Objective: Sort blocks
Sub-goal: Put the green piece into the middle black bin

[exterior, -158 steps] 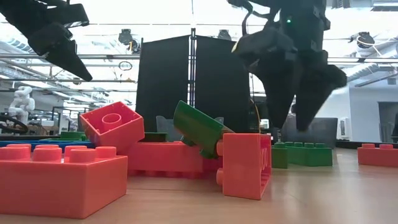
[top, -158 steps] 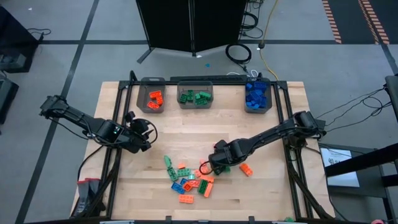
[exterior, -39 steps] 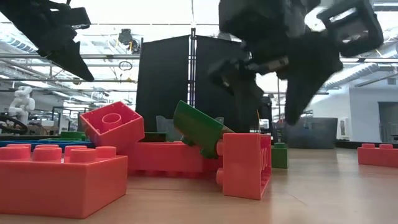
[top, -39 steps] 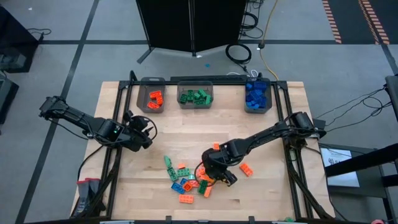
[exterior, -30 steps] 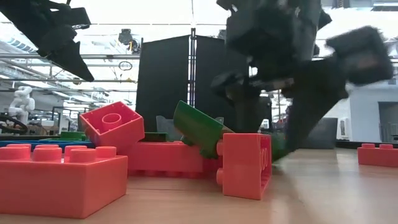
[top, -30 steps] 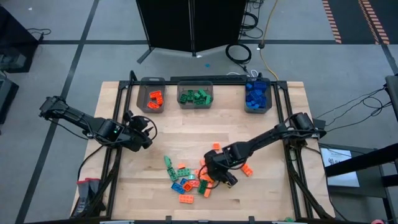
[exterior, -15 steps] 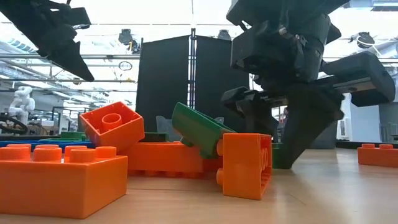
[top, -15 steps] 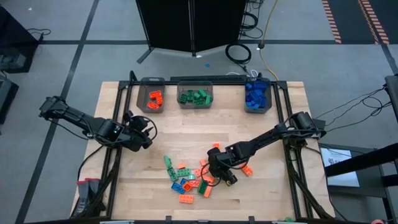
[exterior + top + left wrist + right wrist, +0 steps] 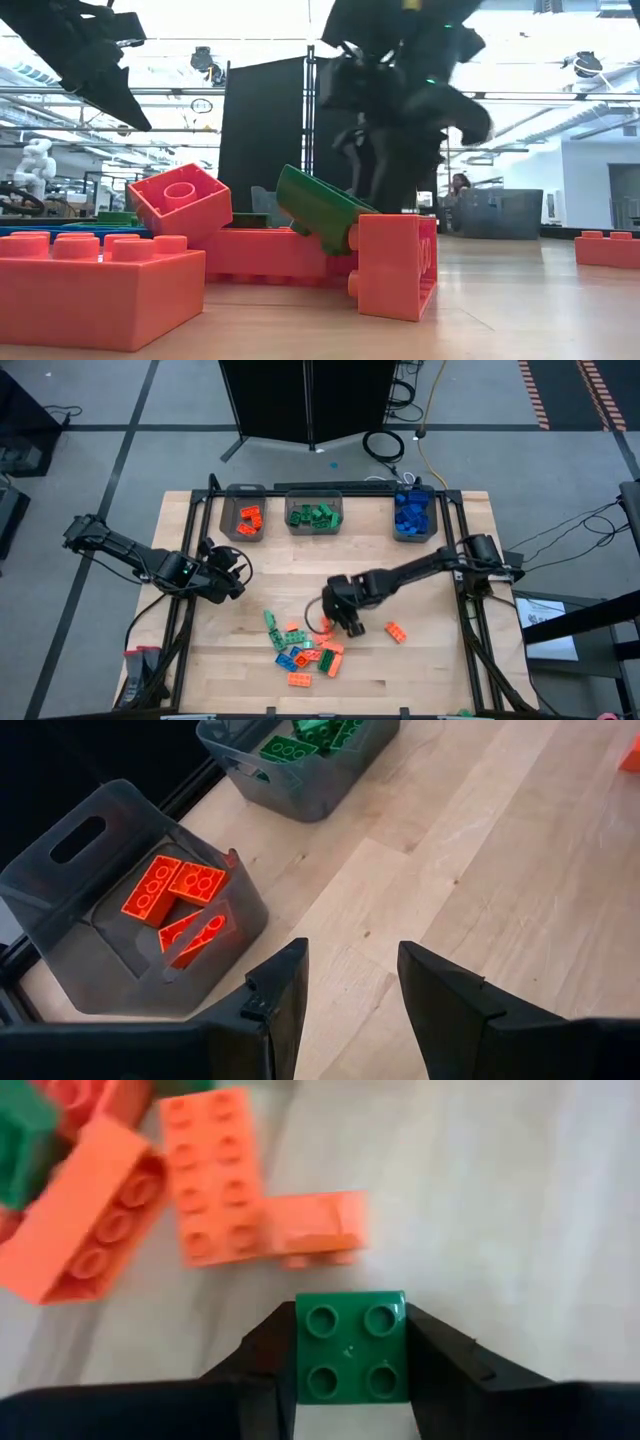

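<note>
A loose pile of orange, green and blue blocks [image 9: 303, 648] lies on the near middle of the table. One orange block [image 9: 396, 631] lies apart to its right. My right gripper [image 9: 345, 622] stands over the pile's far right edge, shut on a small green four-stud block [image 9: 350, 1355]. In the low view this gripper [image 9: 395, 170] shows blurred behind the pile. My left gripper [image 9: 238, 582] waits open over the left part of the table, with bare wood between its fingers [image 9: 352, 955]. My right gripper pinches the green block by two opposite side faces [image 9: 303, 1365], one finger [image 9: 262, 1365] on each. The fingers slant steeply down from above. The block's studded top faces back toward the wrist. Whether its underside is clear of the table I cannot tell.
Three grey bins stand along the far edge: orange blocks in the left one [image 9: 245, 517], green in the middle one [image 9: 314, 514], blue in the right one [image 9: 413, 516]. Bare wood lies between the bins and the pile. Orange blocks [image 9: 205, 1175] lie just beyond the held block.
My right gripper has shut on the green block, which stood on the table between its open fingers. It has then swung toward the table's far edge and a little left, rolling at the wrist, and taken the block along.
</note>
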